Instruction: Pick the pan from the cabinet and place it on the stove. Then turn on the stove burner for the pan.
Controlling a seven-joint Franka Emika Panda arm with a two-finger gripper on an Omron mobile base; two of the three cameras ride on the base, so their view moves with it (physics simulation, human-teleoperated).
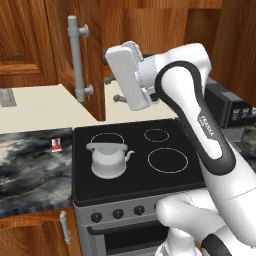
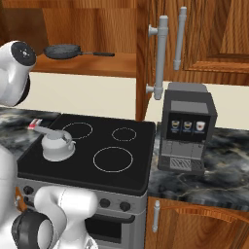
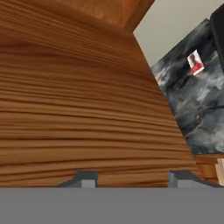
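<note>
On the open cabinet [image 2: 87,63] shelf lies the pan [image 2: 62,50], handle pointing right, toward the door. Fingers [image 3: 87,178] face bare shelf wood, grasping nothing visible; they are wide open.

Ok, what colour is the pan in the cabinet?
Dark grey, with a thin dark handle; the pan shows best in the right base view.

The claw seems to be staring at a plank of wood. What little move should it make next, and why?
Probably back away from the cabinet door and turn toward the pan. The claw is open and empty, with its tips close against the wood, while the pan lies untouched on the open cabinet shelf.
</note>
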